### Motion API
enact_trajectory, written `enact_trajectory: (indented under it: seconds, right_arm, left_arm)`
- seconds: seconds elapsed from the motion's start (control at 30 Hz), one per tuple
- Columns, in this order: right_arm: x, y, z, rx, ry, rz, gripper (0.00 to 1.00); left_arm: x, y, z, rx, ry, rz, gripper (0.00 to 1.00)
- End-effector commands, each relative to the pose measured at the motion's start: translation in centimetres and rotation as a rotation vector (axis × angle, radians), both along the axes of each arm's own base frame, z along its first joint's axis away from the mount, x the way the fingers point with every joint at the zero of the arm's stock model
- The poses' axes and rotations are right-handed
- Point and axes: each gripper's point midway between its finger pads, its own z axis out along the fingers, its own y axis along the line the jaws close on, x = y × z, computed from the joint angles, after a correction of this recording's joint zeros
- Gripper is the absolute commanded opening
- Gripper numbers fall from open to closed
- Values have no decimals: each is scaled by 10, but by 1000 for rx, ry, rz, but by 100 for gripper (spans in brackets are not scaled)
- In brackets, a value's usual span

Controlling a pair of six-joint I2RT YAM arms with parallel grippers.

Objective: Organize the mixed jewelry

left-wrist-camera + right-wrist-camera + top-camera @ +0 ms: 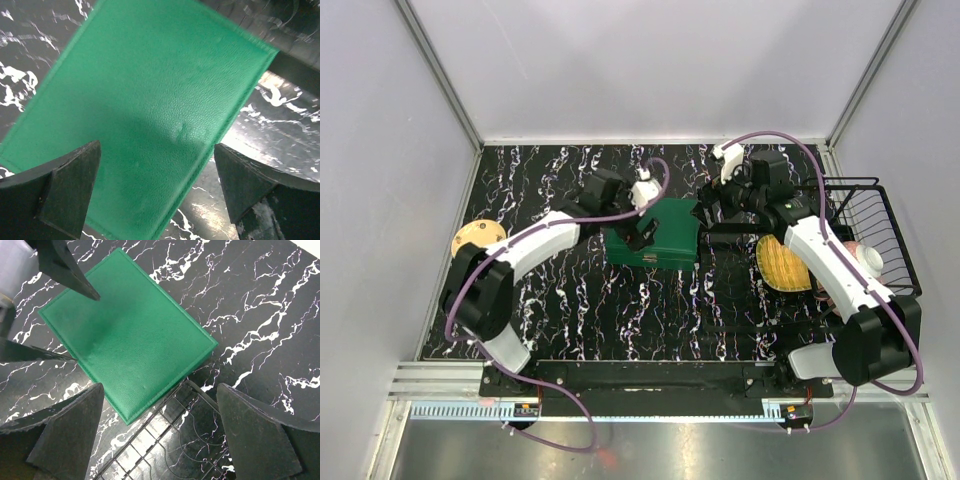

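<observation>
Right, both arms reach in over the middle of the tabletop [570, 300], and everything centres on the green box [655, 245]. It sits flat with its lid down, roughly midway between the two arms. The left hand [645, 222] hangs over the box's left part, jaws spread wide and gripping nothing. In its own wrist view the green top fills the space between its two fingers, with marbled surface showing at the sides. The right hand [710, 220] is just off the box's right edge, also wide open and empty. Its wrist camera looks down on the whole lid, and the left hand's dark fingers [70, 272] poke in at the top-left corner of that view. Whether they touch the lid, I cannot tell. A wire grid [165, 440] lies right by the box's nearest corner in that same view. Off to the right, a yellow mat [782, 268] lies partly under the right arm. Beyond it a black wire basket [880, 200] stands at the tabletop's edge. Far left, a round tan tray [477, 238] sits by the wall, well apart from the box. As for the jewelry, the pieces are too small to pick out in any view, so I cannot tell where they lie.
</observation>
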Motion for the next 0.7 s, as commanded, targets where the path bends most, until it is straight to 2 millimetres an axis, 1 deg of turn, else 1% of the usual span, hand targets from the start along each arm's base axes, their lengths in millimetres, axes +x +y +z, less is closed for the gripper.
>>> enact_trajectory:
  seconds: [0.0,0.07,0.1,0.2,0.23,0.33,0.37,0.43,0.47,0.53,0.57,0.63,0.67]
  right_arm:
    - [-1,-5,13,-2,-53,-32,100]
    - [-1,-8,13,-10,-53,-45,99]
    - [-2,-8,11,-12,-51,-42,100]
    - [-5,-8,10,-9,-45,-40,100]
    - [-6,-8,10,-7,-46,-39,100]
    - [-9,-9,12,-7,-53,-41,100]
    - [-9,-10,13,-7,-58,-44,100]
    - [-10,-11,17,-7,-65,-48,100]
    - [-10,-13,20,-7,-77,-56,100]
    - [-8,-16,25,-8,-91,-79,100]
    - [-4,-20,26,-19,-95,-111,100]
    - [2,-25,33,-20,-107,-154,100]
    - [6,-30,35,-33,-113,-188,100]
  left_arm:
    - [14,11,-37,216,-65,88,99]
    - [14,15,-52,261,-56,114,99]
    - [12,14,-64,287,-43,113,99]
    - [8,17,-80,328,-34,120,99]
    - [6,20,-84,336,-29,121,99]
    - [4,23,-76,328,-50,126,99]
    - [4,23,-64,309,-72,127,99]
    - [1,23,-53,292,-91,128,99]
    - [0,23,-36,262,-118,128,99]
    - [-2,23,-19,236,-145,129,99]
    - [-3,25,0,203,-177,139,99]
    - [-2,29,22,160,-212,167,99]
    - [-4,33,44,113,-241,197,99]
